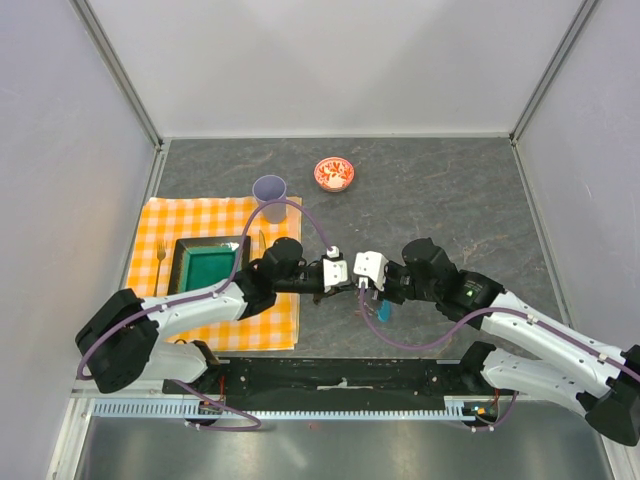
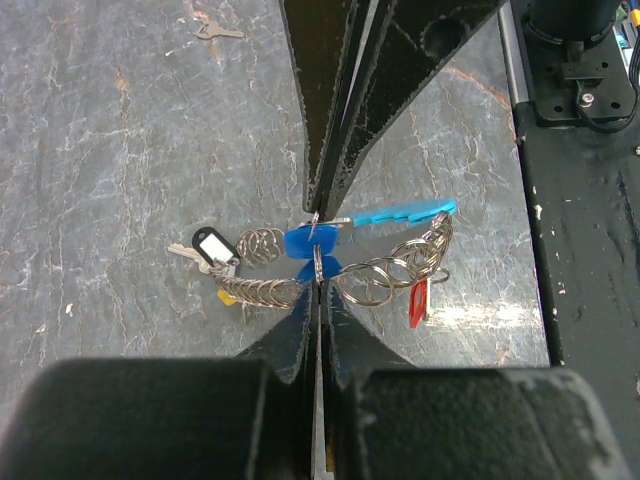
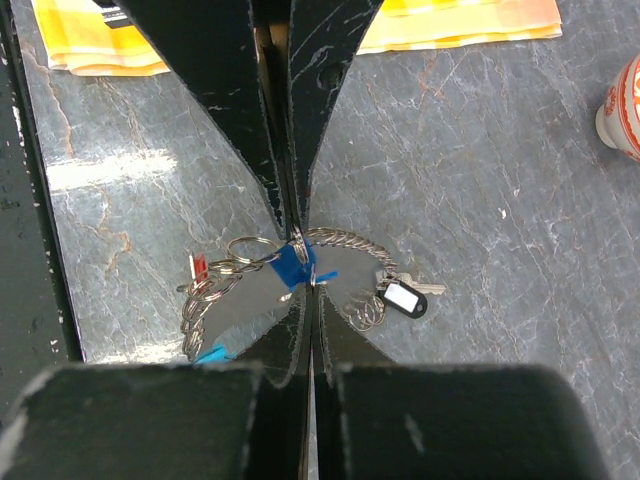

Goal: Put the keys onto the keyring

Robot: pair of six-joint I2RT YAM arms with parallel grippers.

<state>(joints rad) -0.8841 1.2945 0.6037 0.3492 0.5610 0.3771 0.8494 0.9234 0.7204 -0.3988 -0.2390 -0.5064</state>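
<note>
Both arms meet nose to nose over the middle of the table (image 1: 450, 190), near its front edge.

Left pincer (image 2: 317, 287): shut to a slit. Right pincer (image 3: 311, 289): likewise. The tips face each other from opposite sides and both bear on the blue-headed key (image 2: 310, 241). A small ring crosses that head; cannot tell whether either tip also catches the wire.

Keyring (image 2: 380, 272): thin grey chain, bunched in coils to both sides of the pinch point, directly under the two pincers. Its bright blue fob (image 2: 402, 213) lies along the far side in the left wrist view, towards the right arm's base in the top view.

On the chain:
- red key (image 2: 418, 303), hanging at the fob end
- black-and-white tag (image 2: 212, 245) with a small silver key, at the opposite end
- yellowish key (image 2: 227, 297), just beside that tag

One loose key (image 2: 216, 32) lies flat on the table, well apart from the bunch.

Elsewhere: patterned bowl (image 1: 334, 174) and cup (image 1: 269, 189) towards the back; green tray (image 1: 208, 265) on a yellow checked cloth (image 1: 190, 220) at left.
</note>
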